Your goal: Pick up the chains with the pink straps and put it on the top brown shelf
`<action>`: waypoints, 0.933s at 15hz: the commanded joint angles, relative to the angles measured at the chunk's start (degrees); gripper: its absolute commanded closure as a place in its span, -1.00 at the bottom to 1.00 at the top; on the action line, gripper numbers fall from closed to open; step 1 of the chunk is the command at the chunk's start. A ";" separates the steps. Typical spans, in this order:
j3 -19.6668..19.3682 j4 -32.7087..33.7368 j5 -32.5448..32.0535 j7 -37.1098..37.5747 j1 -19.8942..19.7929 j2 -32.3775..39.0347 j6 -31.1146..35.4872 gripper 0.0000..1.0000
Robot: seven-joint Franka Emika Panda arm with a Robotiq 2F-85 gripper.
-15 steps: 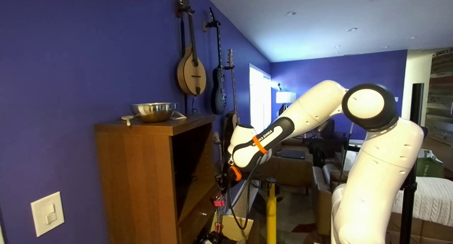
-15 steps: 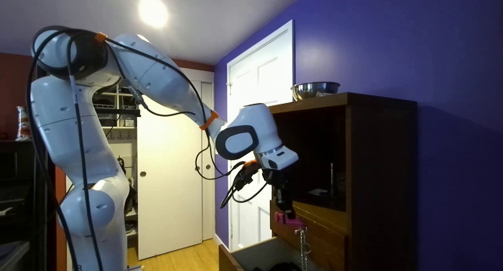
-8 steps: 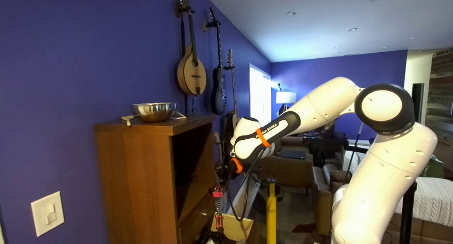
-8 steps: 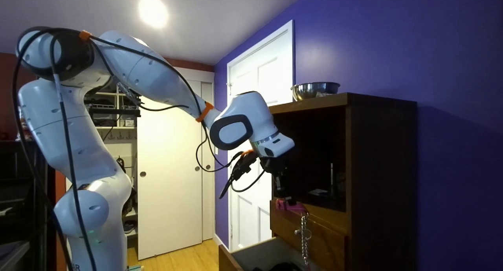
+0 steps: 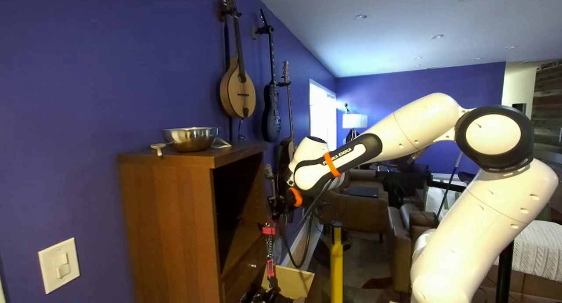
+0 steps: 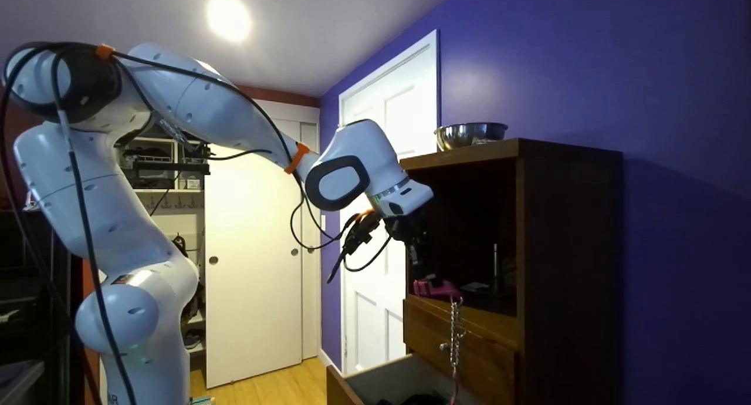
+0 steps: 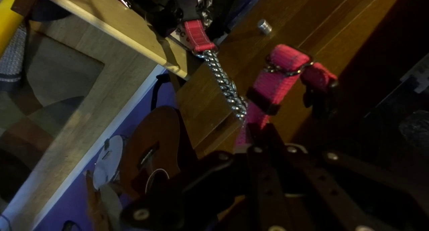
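My gripper (image 6: pixel 427 276) is shut on a pink strap of the chains with the pink straps (image 6: pixel 455 334), in front of the cabinet's open compartment. In an exterior view the held strap (image 5: pixel 268 229) is at the top, with the chain and a second strap hanging below. In the wrist view the fingertips (image 7: pixel 259 132) pinch the strap (image 7: pixel 273 87); the silver chain (image 7: pixel 223 82) leads to the lower strap, whose end meets dark things in the drawer. The top brown shelf (image 5: pixel 239 247), the compartment's floor, is level with or slightly below the held strap. The compartment's inside is dark.
An open drawer (image 6: pixel 375 374) with dark items lies below the compartment. A thin upright object (image 6: pixel 496 270) and a flat pale item (image 6: pixel 475 287) are on the shelf. A metal bowl (image 5: pixel 191 138) stands on the cabinet top. A yellow post (image 5: pixel 336 263) stands nearby.
My gripper has risen, lifting the pink strap from below the shelf edge to about its height. More of the hanging chain and lower strap shows above the drawer.
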 commanded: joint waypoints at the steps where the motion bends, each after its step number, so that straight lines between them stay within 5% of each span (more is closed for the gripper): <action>1: 1.61 -0.96 2.16 -1.70 -0.98 -4.02 0.08 0.98; 14: 5.03 0.86 3.74 -2.51 0.42 -6.44 13.85 0.98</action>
